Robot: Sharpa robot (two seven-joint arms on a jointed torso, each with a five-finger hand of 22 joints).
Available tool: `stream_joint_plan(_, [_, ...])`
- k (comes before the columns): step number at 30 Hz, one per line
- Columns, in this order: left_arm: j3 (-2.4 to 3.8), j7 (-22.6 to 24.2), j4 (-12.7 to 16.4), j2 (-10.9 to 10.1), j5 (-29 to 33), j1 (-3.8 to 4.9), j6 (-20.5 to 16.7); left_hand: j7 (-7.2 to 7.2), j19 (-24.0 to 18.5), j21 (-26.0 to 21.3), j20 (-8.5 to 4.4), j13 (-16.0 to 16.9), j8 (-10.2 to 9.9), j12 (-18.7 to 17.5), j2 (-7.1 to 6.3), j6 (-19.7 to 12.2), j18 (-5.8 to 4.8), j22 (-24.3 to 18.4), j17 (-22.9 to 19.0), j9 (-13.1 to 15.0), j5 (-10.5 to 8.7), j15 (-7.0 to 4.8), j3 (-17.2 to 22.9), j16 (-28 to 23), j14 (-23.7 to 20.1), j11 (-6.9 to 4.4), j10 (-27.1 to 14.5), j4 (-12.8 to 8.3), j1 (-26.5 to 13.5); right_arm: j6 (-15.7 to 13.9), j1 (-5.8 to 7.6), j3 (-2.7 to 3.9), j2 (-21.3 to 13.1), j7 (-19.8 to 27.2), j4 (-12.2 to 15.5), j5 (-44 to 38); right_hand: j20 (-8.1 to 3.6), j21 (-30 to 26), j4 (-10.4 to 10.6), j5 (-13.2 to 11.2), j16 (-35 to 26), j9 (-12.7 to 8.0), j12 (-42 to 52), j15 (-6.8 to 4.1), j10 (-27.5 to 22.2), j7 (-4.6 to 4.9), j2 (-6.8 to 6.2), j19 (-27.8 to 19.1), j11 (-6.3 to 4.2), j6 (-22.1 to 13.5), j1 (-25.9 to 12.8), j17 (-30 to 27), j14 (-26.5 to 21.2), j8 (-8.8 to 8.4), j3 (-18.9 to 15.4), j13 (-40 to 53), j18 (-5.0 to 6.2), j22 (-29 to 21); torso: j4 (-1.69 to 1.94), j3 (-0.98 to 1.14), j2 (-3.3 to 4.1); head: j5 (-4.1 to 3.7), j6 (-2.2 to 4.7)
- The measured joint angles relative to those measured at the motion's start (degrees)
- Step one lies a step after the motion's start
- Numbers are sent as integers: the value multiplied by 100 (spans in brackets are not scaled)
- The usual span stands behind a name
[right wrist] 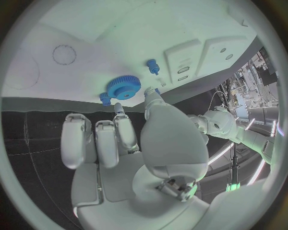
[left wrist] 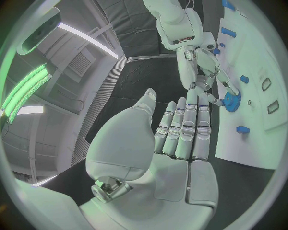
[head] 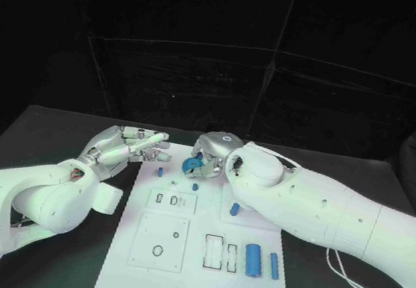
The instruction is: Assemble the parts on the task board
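The white task board [head: 195,282] lies in the middle of the black table. At its far edge my right hand [head: 214,151] is opening around a blue gear [head: 193,166] that lies on the board. The right wrist view shows the gear [right wrist: 124,87] at the fingertips [right wrist: 120,109], on the board [right wrist: 120,33]. My left hand [head: 131,147] hovers just left of the board's far corner, fingers straight and holding nothing. From the left wrist, that hand [left wrist: 183,129] points at the gear [left wrist: 232,100] and the right hand [left wrist: 201,64].
Small blue pegs [head: 160,172] [head: 195,186] stand near the far edge, another [head: 235,209] lies close to my right forearm. Two blue cylinders [head: 255,260] lie at the board's right side beside rectangular slots [head: 213,251]. A square plate with a ring [head: 159,250] sits at the near left.
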Motion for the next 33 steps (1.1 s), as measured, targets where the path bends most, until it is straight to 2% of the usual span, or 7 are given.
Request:
stream_joint_plan(4, [0, -2, 0, -1, 0, 0, 0, 0, 0, 0, 0, 0, 0, 0, 0, 0, 0, 0, 5, 0, 0, 0, 0, 0, 0, 0, 0, 0, 0, 53, 0, 0, -18, -30, 0, 5, 0, 0, 111, 327, 21, 10, 0, 0, 0, -13, 187, 0, 0, 13, -186, 0, 0, 0, -190, 0, 0, 15, 0, 1, -1, -1, 3])
stream_joint_plan(8, [0, -4, 0, -7, 0, 0, 0, 0, 0, 0, 0, 0, 0, 0, 0, 0, 0, 1, 5, 0, 0, 0, 0, 0, 0, 0, 0, 0, 0, -20, -2, 0, -149, -39, 99, 33, 20, 0, 70, 546, 21, 9, 90, 0, 37, -26, 261, 20, -12, 64, -180, 0, 0, 0, -296, 0, -9, 66, -1, 3, -1, -1, 16])
stream_joint_plan(9, [0, -4, 0, -11, 0, 0, 0, 0, 0, 0, 0, 0, 0, 0, 0, 0, 0, 1, 5, 0, 0, 0, 0, 0, 0, 0, 0, 0, 0, -102, -3, 0, -222, -28, 153, 57, 20, 0, 45, 558, 21, 10, 127, 0, 68, -36, 304, 20, -20, 73, -136, 0, 0, 0, -321, 0, -92, 76, -6, 5, -1, -2, 23])
stream_joint_plan(16, [0, -6, -8, -48, -1, 0, 1, 0, 0, 0, 0, 0, 0, 0, 0, 0, -1, 1, 4, 0, 0, 0, -17, -23, 0, 0, 0, -16, 0, -855, -4, -2, -1049, 530, 624, 703, 20, 24, -292, 574, 43, 9, 184, 0, 84, -25, 407, 20, -21, 84, 433, -1, 0, 0, -299, 0, -92, 88, -47, 8, -17, -46, 62])
stream_joint_plan(19, [0, -7, -9, -55, -1, 0, 3, 0, 0, 0, 0, 0, 0, -20, 0, 0, 0, 1, 4, 0, 0, 0, -17, -23, 0, 0, 0, -16, 0, -983, 0, -2, -1466, 928, 779, 1261, 20, 24, -518, 574, 43, 9, 140, 0, 84, -41, 390, 20, -21, 127, 712, 0, 0, 0, -261, 0, -91, 22, -72, 8, -27, -59, 79])
stream_joint_plan(24, [0, -7, -22, -53, -1, 0, 8, 0, 0, 0, 0, 0, 0, -20, 0, 0, 0, 1, 4, 0, 0, 0, -17, -23, 0, 0, 0, -16, 0, -981, 2, -3, -2111, 1570, 823, 2142, -2, 2, -667, 625, 43, 3, 107, 0, 84, -10, 256, -2, -21, 96, 841, -1, 0, 0, -382, 0, -92, -22, -130, 15, -42, -78, 103])
stream_joint_plan(33, [0, -7, -61, -17, -1, 0, 23, 0, 0, 0, 0, 0, 0, -20, 0, 0, -1, 2, 4, 0, 0, 0, -17, -23, 0, 0, 0, -16, 0, -914, 0, -7, -2603, 2115, 788, 2819, -2, 2, -762, 644, 43, 3, 107, -1, 45, -10, 211, -2, -16, 96, 891, 4, 0, 0, -410, 0, -92, -22, -162, 36, -46, -112, 126])
